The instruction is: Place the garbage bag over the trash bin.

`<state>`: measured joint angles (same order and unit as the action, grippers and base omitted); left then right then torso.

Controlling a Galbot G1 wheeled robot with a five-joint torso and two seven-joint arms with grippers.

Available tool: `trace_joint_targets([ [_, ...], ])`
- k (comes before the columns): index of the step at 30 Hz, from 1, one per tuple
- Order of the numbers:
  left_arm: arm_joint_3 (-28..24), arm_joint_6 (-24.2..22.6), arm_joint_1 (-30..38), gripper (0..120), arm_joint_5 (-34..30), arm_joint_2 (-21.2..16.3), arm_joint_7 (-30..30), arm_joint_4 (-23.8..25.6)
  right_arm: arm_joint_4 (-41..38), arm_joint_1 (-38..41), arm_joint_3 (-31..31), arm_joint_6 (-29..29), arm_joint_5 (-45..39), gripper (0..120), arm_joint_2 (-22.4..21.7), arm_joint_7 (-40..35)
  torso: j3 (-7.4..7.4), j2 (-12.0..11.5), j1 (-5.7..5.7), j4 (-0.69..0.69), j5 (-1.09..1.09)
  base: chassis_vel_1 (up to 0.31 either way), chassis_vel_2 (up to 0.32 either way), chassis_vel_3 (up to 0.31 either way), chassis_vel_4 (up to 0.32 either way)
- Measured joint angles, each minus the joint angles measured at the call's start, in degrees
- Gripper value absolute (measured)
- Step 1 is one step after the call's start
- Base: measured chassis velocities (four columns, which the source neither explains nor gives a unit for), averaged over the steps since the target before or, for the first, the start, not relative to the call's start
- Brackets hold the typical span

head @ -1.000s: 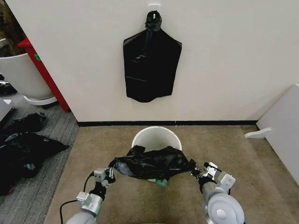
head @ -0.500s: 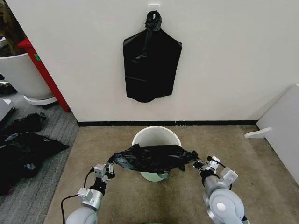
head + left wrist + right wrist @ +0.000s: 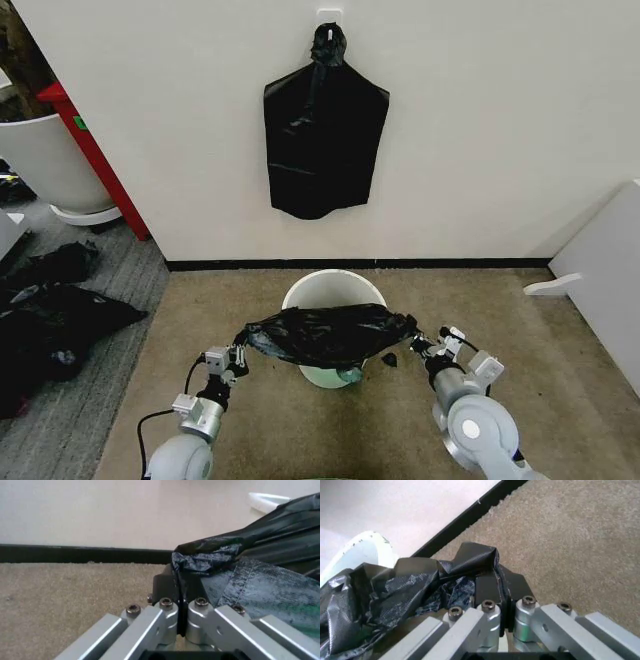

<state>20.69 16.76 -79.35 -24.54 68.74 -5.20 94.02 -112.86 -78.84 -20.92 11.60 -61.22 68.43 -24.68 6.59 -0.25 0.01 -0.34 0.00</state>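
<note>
Standing on tan carpet (image 3: 480, 310), the bin (image 3: 335, 292) sits near a white wall's black baseboard (image 3: 360, 264) — the bag (image 3: 330, 335) is stretched across its near rim between both grippers. The left gripper (image 3: 240, 352) pinches one end, the right gripper (image 3: 414, 343) the other; the wrist views show each pair of fingers (image 3: 165, 588) closed tight on crumpled plastic, a detail too small from the head. The bag hides the bin's upper front. Farther back, a black bag hangs on the wall.
</note>
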Motion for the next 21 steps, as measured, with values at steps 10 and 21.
trace_joint_targets([
  [10,-1.31,-2.63,3.25,0,-0.57,0.06,-0.48,-1.62,2.61,2.26,-1.01,1.20,-0.06,0,-0.42,2.97,0.00,0.00,0.00,0.00,0.00,0.000,0.000,0.000,0.000],
  [21,-0.07,-5.21,0.16,10,-0.87,-0.57,-0.14,1.43,-0.56,-0.81,-0.16,2.56,2.14,21,-1.43,2.85,0.00,0.00,0.00,0.00,0.00,0.000,0.000,0.000,0.000],
])
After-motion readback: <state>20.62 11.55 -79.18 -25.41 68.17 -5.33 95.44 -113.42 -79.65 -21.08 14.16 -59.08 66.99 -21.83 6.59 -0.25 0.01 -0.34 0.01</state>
